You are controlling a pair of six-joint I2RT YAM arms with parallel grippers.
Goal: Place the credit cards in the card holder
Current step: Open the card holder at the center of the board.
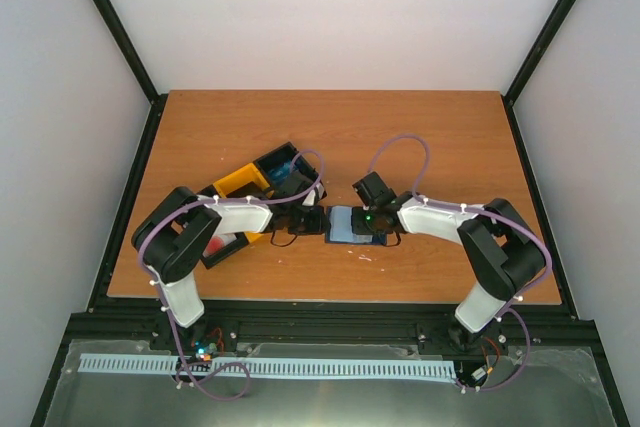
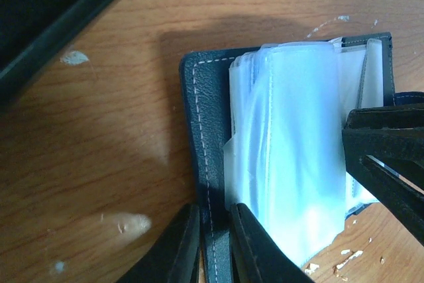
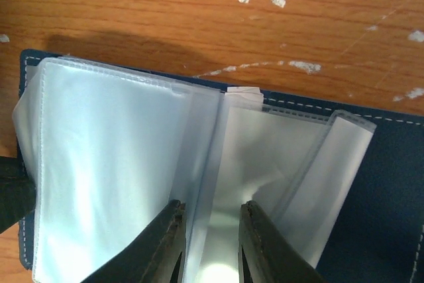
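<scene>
The card holder [image 1: 350, 225] is seen lying open at the centre of the tabletop [image 1: 440, 137]. The left fingers [image 2: 258, 256] are at its 9 o'clock edge and the right fingers [image 3: 268, 250] at its 3 o'clock side. The left fingers are part open, set either side of the stitched navy cover edge, with the leather not pinched between them. The right fingers are set either side of a clear plastic sleeve [image 3: 112, 164]; whether it is gripped or merely straddled cannot be told.

The credit cards are judged to be the red patch [image 1: 216, 245] and blue patch [image 1: 285, 169] glimpsed in the black-and-yellow tray [image 1: 243, 183], at 10 o'clock from the holder.

The holder is judged light and floppy: the cover looks thin and supple, and the sleeves flimsy, slippery and easily creased. The stiffer cover edge is best taken for anchoring, and a single sleeve is best lifted gently by its open lip. The cards are expected to be stiff, thin and slick, and best pinched across a short edge.
</scene>
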